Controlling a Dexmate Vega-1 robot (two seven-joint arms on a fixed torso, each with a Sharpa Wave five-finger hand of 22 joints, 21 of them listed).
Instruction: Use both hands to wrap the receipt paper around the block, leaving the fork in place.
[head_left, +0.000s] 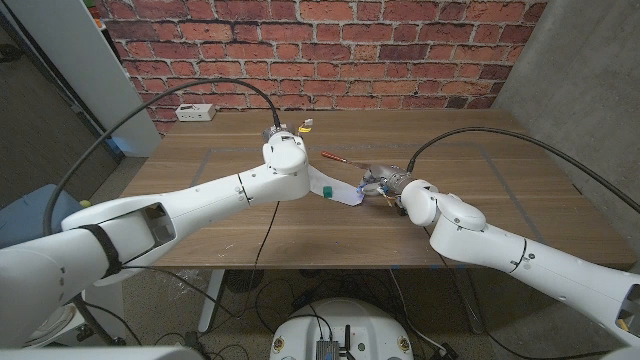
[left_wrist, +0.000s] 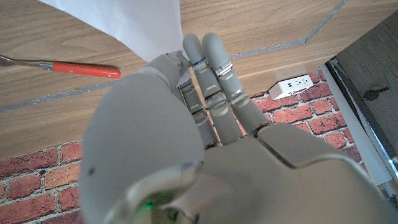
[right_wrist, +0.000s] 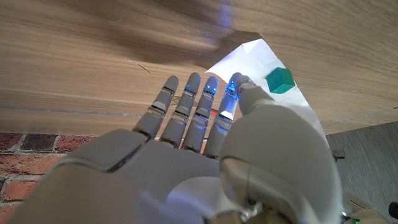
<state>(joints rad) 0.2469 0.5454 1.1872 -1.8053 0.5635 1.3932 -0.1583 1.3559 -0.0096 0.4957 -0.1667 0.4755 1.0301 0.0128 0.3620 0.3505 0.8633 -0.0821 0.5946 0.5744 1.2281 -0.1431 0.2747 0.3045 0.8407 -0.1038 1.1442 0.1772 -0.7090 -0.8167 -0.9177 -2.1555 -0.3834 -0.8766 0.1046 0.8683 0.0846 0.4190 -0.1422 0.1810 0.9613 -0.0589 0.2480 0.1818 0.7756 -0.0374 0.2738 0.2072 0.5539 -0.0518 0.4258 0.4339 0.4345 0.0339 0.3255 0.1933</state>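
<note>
Receipt paper (head_left: 347, 194), a white strip, lies on the wooden tabletop (head_left: 470, 215) near its middle, with the small green block (head_left: 328, 192) sitting on it toward the strip's 9 o'clock end. My left robot hand (left_wrist: 205, 93) reaches over that end; the wrist view shows its fingers close together with the thumb against the paper's edge, though I cannot tell whether it truly pinches the sheet. My right robot hand (right_wrist: 205, 118) hovers at the strip's 3 o'clock end, fingers straight and slightly apart, holding nothing I can see. The red-handled fork (left_wrist: 68, 67) lies just beyond the paper, at about 12 o'clock from the block. I judge the fold should come over the block slowly, one hand pinning the block, keeping both wrists low and away from the fork.
</note>
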